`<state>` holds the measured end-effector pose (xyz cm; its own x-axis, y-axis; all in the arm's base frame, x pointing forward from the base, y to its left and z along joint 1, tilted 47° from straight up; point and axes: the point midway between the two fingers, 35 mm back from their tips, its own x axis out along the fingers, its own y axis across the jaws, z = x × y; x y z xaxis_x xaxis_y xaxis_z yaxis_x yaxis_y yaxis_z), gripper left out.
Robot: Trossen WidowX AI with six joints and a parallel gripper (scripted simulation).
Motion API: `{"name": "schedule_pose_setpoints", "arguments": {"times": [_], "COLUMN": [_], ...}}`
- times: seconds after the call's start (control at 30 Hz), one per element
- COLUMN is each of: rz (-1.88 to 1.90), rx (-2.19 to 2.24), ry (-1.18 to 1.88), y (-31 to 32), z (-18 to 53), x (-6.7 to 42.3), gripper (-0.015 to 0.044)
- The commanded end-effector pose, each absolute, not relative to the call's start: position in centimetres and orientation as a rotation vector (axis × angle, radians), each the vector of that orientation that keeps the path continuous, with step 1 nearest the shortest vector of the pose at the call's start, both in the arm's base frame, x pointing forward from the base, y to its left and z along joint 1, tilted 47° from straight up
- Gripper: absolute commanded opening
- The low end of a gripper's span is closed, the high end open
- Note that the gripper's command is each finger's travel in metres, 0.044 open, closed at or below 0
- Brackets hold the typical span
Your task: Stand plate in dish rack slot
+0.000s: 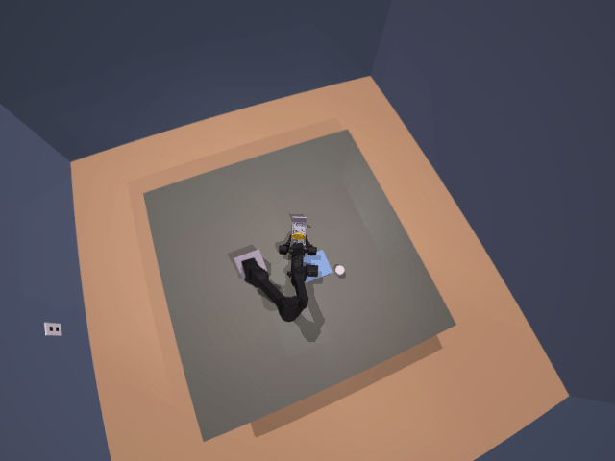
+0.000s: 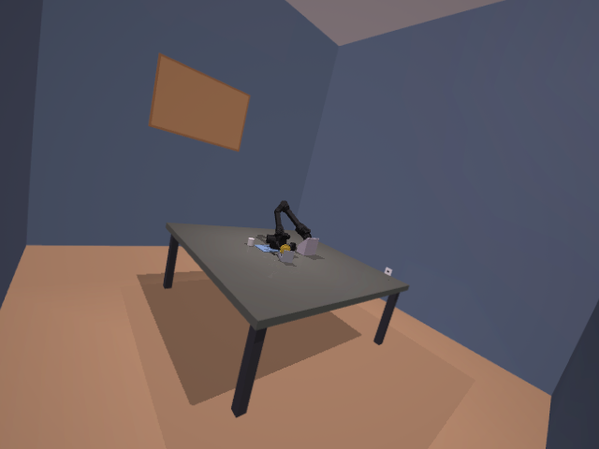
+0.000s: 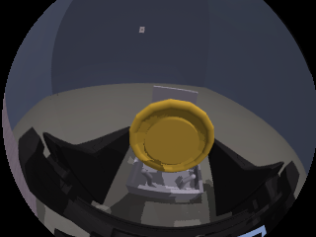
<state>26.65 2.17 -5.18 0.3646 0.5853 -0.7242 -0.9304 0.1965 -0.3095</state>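
The yellow plate [image 1: 298,236] [image 2: 285,249] [image 3: 171,140] is upright, its round face toward the wrist camera. My gripper [image 3: 172,137] is shut on the plate, one finger at each side of its rim. The grey dish rack [image 1: 299,227] [image 2: 286,257] [image 3: 165,191] stands on the table, with a taller panel at its far end. The plate is over the near part of the rack in the top view. The plate hides part of the rack in the wrist view, and I cannot tell whether its lower edge is between rails.
A pale pink block [image 1: 258,257] [image 2: 310,246] stands beside the arm, under the arm's base end. A flat blue square [image 1: 321,265] [image 2: 263,248] lies beside the gripper, partly under the arm. A small white cylinder [image 1: 339,270] [image 2: 250,241] stands past the blue square.
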Motion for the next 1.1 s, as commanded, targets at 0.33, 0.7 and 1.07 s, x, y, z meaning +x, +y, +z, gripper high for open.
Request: {"name": "schedule_pose_setpoints", "arguments": {"times": [0.33,0.7,1.07], "rz": [1.128,1.128,1.133], "rx": [-0.817,-0.817,-0.817], "ry": [0.508,0.508,0.535], "y": [2.2,2.2,5.8], "z": [-5.1,-5.1,-1.6], "x": [26.7,26.7,26.8], "gripper": [0.0105,0.0394,0.04]}}
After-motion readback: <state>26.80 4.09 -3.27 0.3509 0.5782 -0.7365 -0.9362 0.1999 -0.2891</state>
